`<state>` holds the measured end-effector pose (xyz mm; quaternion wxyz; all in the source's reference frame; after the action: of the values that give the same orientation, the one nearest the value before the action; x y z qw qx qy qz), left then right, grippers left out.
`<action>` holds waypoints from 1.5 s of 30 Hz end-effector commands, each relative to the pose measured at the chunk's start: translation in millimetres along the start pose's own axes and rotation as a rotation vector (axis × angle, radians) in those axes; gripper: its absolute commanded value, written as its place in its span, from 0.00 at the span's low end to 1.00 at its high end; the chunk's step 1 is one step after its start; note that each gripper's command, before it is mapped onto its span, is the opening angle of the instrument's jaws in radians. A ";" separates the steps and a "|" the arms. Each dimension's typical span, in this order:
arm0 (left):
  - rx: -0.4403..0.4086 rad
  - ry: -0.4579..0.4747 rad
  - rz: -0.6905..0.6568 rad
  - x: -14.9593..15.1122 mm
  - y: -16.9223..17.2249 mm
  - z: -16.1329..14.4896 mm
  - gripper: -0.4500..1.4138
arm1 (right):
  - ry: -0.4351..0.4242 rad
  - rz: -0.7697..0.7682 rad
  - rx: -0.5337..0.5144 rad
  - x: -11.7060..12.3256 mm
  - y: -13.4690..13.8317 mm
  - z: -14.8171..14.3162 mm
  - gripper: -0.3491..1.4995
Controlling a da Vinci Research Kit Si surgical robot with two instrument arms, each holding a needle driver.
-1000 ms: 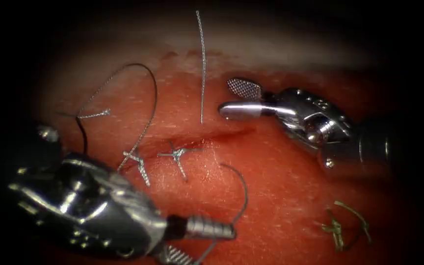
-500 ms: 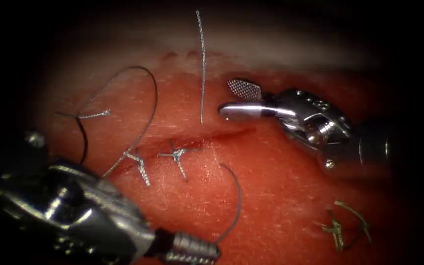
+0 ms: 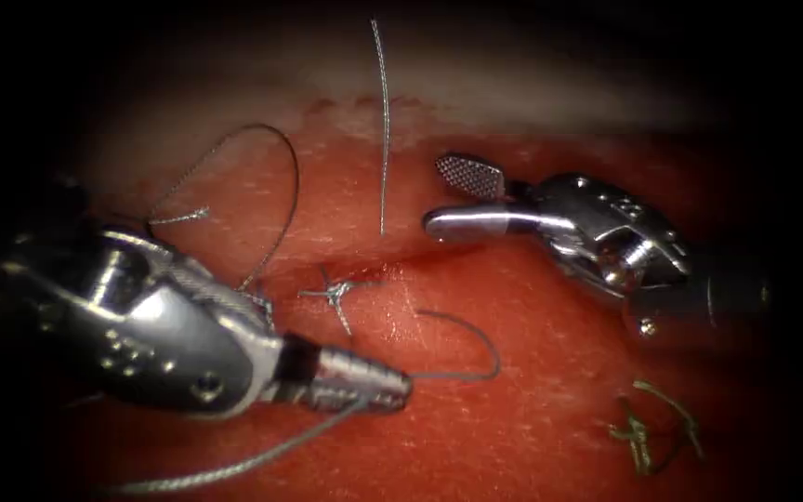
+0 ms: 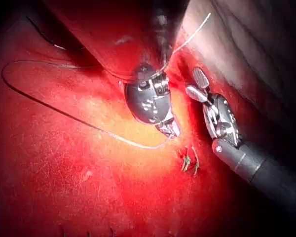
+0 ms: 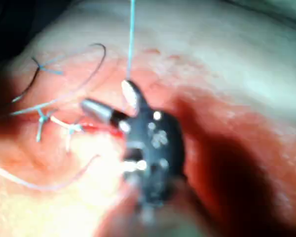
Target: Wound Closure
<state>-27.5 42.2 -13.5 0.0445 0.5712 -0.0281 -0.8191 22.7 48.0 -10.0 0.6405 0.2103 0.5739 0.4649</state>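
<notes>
The thread (image 3: 234,465) has come with your left tool (image 3: 392,386) as it rose from the near edge over the last second, swinging its clamped jaws back toward the cut (image 3: 401,260). You grip the thread; a short stretch of it arcs above the tissue (image 3: 532,418), on the near side of the cut and to the right of the two finished knots, its far end held where it goes into the tissue. A second ago the curve stood nearly upright over the jaws; now it lies flatter, bowed out to the right. A length of thread trails from the jaws toward the near left corner, slack where half a second ago none showed there, and the left wrist view shows that strand sweeping in a wide loop (image 4: 49,106) across the tissue. Your right tool (image 3: 448,200) has drifted slightly right and sits on the far side of the cut with its jaws spread wide, holding nothing. A loose strand (image 3: 383,130) hangs straight down just left of it. The nearest knot (image 3: 335,294) sits on the cut, and a cut scrap of thread (image 3: 648,428) lies near right, well apart from the work. Judged from this, the next stitch is through but not yet tied: the right end of the cut still gapes.
</notes>
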 end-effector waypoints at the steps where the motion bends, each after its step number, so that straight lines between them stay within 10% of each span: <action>1: 0.004 -0.003 0.003 -1.0 0.2 0.4 0.05 | -0.016 -0.024 0.021 0.3 -1.2 -0.3 0.84; 13: 0.053 -0.009 0.011 -4.5 -1.8 0.1 0.05 | -0.327 -0.268 0.025 4.8 -12.2 -0.5 0.86; 29: 0.051 -0.007 0.008 -4.3 -2.1 0.0 0.05 | -0.416 -0.590 0.029 2.1 -12.9 3.0 0.84; 31: 0.052 -0.007 0.007 -4.3 -2.1 0.1 0.05 | -0.413 -0.591 0.042 2.0 -13.1 3.6 0.70; 33: 0.052 -0.007 0.007 -4.3 -2.1 0.2 0.05 | -0.416 -0.590 0.082 2.0 -13.2 3.7 0.20; 35: 0.052 -0.007 0.007 -4.3 -2.1 0.2 0.05 | -0.418 -0.601 0.107 2.1 -13.2 3.7 0.00; 43: 0.052 -0.002 0.003 -3.9 -2.3 -0.2 0.05 | -0.438 -0.642 0.094 2.0 -13.1 3.4 0.00; 45: 0.056 0.008 -0.004 -3.4 -2.9 -0.5 0.37 | -0.441 -0.644 0.085 2.1 -12.8 3.2 0.00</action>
<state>-25.4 46.3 -12.0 0.0224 0.5760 -0.0460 -0.8158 29.3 44.8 -21.1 0.8514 0.1384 0.4797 0.1609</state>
